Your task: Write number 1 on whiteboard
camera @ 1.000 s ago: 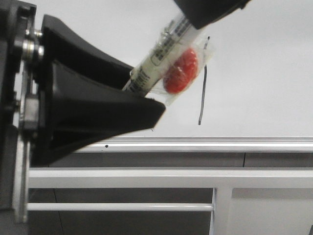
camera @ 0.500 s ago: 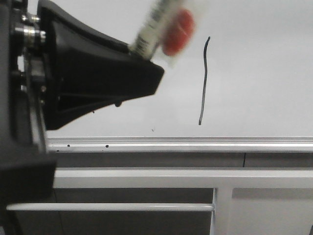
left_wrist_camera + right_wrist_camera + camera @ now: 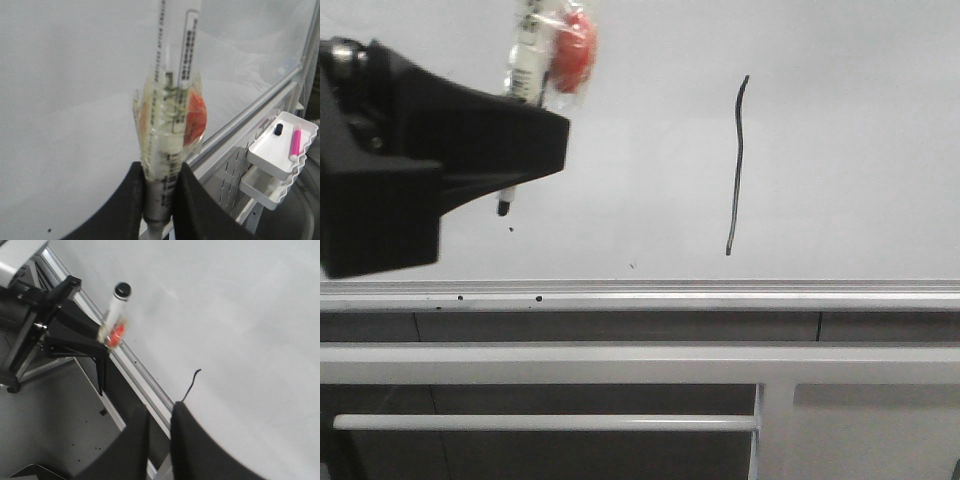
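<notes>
— Stroke position? Where is the thin wavy black number 1 (image 3: 737,165)?
— Right of centre on the large glossy white whiteboard (image 3: 860,140).
— Hands?
— Black left hand (image 3: 510,150), upper left, grips a white marker pen (image 3: 525,60). Right hand (image 3: 159,427) nearly closed, holding nothing.

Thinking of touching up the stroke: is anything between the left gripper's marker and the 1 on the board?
Nothing visible. In the front view only bare whiteboard lies between the marker held in the left gripper and the number 1. The right gripper does not show there.
</notes>
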Robot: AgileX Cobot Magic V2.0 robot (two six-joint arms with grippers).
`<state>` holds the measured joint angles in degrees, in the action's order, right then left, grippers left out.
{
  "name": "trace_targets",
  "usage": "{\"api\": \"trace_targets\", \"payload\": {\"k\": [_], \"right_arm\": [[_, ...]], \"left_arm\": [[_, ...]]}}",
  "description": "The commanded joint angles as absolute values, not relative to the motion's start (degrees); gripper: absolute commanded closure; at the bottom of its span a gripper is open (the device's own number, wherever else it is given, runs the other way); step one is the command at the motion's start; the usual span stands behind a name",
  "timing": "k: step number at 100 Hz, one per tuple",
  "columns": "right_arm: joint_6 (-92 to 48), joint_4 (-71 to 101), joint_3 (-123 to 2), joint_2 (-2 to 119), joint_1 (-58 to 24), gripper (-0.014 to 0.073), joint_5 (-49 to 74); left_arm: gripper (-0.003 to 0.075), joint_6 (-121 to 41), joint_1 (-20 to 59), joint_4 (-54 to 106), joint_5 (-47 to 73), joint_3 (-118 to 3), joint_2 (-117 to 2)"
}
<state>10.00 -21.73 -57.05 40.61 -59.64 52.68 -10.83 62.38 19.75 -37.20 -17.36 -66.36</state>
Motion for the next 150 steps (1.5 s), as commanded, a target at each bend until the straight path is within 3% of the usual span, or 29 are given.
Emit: {"api": "trace_targets", "payload": {"k": [1,24,47,67,93,150], "right_arm": [[13.08,-25.57,-58.79,38.91,-59.52,0.0657,52.22],[19.58,-34.38,-53.64,32.25,-59.52,0.0654,48.89],[33.05,-46.46,-40.87,23.43,-59.52,0.0654,42.63],[40.55,-55.31,-31.75,18.19,-59.52,0.0654,38.97],[40.55,-55.69,-28.47,18.30,-59.52,0.0654,38.70],[40.55,-56.48,-26.35,18.40,-59.52,0.0654,37.94]], "left_arm": [[0.0741,-10.15,66.33,27.31,-49.73,-15.11,-65.75],[0.0741,-10.26,78.17,42.90,-63.87,-11.30,-71.15],[0.0741,-6.49,86.01,55.12,-79.36,-11.67,-85.09],[0.0741,-0.92,85.93,58.48,-79.36,-15.15,-93.36],[0.0741,-4.56,85.60,61.54,-79.36,-17.24,-92.35],[0.0741,-4.03,75.01,55.51,-79.36,-19.93,-92.35]]}}
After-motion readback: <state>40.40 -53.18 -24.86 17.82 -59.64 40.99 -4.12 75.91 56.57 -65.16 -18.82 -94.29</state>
